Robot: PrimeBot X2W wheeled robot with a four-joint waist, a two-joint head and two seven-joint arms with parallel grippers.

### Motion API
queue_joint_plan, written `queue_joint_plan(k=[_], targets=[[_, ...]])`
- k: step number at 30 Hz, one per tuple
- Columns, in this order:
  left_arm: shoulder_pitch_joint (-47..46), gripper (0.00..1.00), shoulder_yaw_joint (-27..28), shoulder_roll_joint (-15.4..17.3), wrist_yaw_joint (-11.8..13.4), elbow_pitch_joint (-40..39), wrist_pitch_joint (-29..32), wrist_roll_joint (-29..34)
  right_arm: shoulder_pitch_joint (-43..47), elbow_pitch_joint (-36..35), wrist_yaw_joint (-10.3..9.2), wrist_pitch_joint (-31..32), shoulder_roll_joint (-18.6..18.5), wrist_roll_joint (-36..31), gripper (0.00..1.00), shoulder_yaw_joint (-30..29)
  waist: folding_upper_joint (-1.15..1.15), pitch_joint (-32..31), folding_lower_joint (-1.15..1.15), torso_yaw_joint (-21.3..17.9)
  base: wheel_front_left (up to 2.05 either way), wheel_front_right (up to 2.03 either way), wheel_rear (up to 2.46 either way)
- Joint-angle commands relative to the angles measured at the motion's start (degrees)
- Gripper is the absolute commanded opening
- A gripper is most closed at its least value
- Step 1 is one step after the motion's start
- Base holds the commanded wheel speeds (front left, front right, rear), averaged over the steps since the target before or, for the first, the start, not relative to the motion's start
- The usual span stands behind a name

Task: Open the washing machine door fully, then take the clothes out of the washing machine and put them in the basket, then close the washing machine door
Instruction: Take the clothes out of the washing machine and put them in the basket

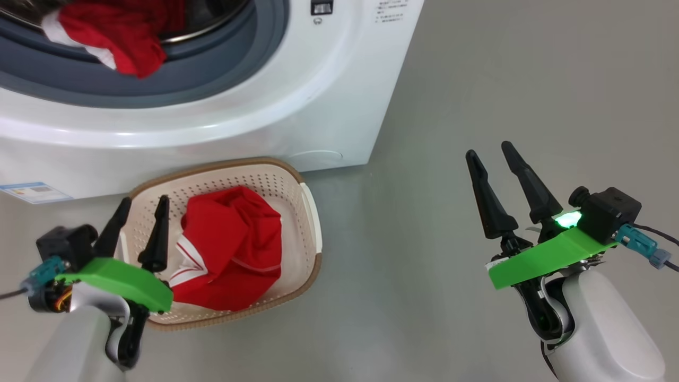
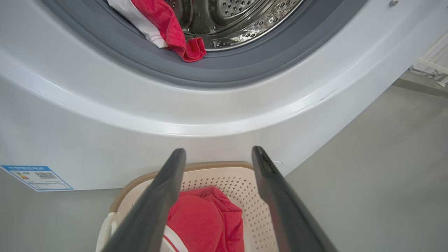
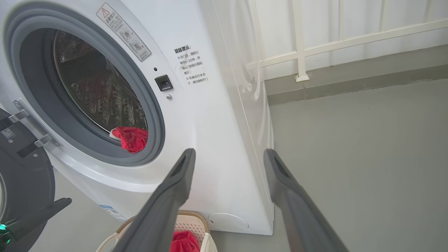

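Note:
The washing machine [image 1: 276, 106] stands with its door [image 3: 21, 164] swung open to the left. One of the red and white clothes [image 1: 122, 42] hangs over the grey gasket at the drum's mouth [image 2: 175, 35]. Another red garment [image 1: 233, 249] lies in the cream basket [image 1: 313, 212] on the floor in front of the washer. My left gripper [image 1: 144, 201] is open over the basket's left part, nothing between its fingers [image 2: 218, 150]. My right gripper [image 1: 489, 149] is open over bare floor to the right, pointing at the washer's right front corner [image 3: 229, 151].
A grey floor [image 1: 477, 79] spreads to the right of the washer. A white railing [image 3: 315, 49] runs along the wall behind. A blue label [image 1: 34, 192] sits at the washer's lower left corner.

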Motion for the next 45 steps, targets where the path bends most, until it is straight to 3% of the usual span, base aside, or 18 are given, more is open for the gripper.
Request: queue_joint_plan(k=[1, 13, 26, 45], targets=[[1.32, 1.00, 2.97, 2.08, -0.17, -2.56, -0.70, 1.35, 1.24, -1.09, 0.09, -0.27, -0.26, -0.40, 1.00, 0.99, 0.00, -1.38, 0.00, 1.06, 0.00, 0.00, 0.00], [12.22, 1.00, 10.92, 0.63, 1.85, -17.97, -0.70, 6.53, 3.53, -0.01, 0.09, -0.27, -0.86, 0.19, 1.00, 1.44, 0.00, -6.48, 0.00, 3.06, 0.00, 0.00, 0.00], [21.10, 1.00, 14.43, -0.30, 4.30, -29.40, -0.70, 8.79, 5.49, 0.07, 0.09, -0.27, -2.05, 0.48, 1.00, 0.78, 0.00, -10.29, 0.00, 4.52, 0.00, 0.00, 0.00], [24.82, 1.00, 15.32, -0.98, 6.47, -34.54, -0.70, 10.89, 6.72, -0.06, 0.09, -0.27, -2.02, -1.05, 1.00, -0.08, 0.00, -11.89, 0.00, 5.33, 0.00, 0.00, 0.00]])
